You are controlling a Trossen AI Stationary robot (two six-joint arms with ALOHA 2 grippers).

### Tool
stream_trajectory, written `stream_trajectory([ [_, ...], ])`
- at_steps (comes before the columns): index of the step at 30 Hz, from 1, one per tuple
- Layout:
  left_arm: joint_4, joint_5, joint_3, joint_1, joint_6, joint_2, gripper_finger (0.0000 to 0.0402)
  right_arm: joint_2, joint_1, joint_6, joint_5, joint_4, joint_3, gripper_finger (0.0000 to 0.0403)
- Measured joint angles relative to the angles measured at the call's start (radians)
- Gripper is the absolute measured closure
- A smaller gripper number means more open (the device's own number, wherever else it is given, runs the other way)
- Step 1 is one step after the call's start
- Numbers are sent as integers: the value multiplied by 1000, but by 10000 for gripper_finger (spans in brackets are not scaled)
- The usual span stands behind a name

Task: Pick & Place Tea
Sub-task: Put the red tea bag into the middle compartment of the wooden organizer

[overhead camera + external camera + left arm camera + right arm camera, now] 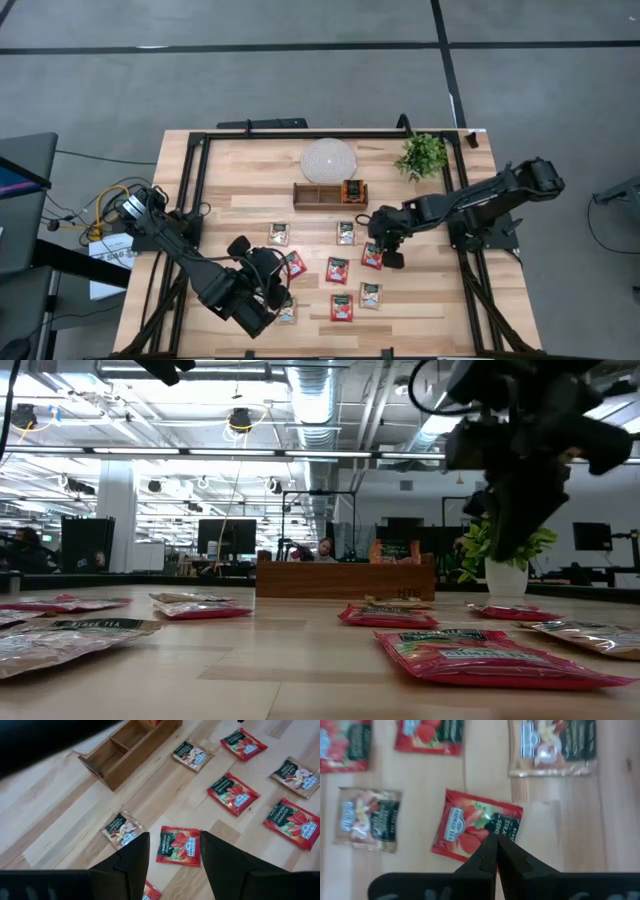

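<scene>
Tabletop tray (318, 197), sachets (354, 190) rightmost compartment

Bare wood lies between tray (330, 194) and sachet rows (338, 270). Plant (422, 155) and round mat (329, 160) crowd the far edge; sachets lie well apart, gaps passable.

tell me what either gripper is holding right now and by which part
Nothing: the left gripper is open above a red square tea sachet, and the right gripper is shut above another red sachet.
</scene>
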Motion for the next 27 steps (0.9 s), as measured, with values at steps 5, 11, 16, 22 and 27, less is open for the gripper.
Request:
stream_trajectory([
  [5, 0, 8, 0, 0, 0, 0, 234, 69, -11, -3, 1, -23, 0, 402],
  [11, 0, 8, 0, 0, 7, 0, 234, 110, -26, 5, -4, -29, 0, 400],
  [16, 0, 8, 0, 0, 8, 0, 234, 112, -34, 5, -7, -39, 0, 368],
  [22, 0, 8, 0, 0, 8, 0, 234, 112, -34, 5, -7, -39, 0, 311],
  [27, 0, 8, 0, 0, 7, 0, 234, 112, -32, 15, -6, -32, 0, 279],
])
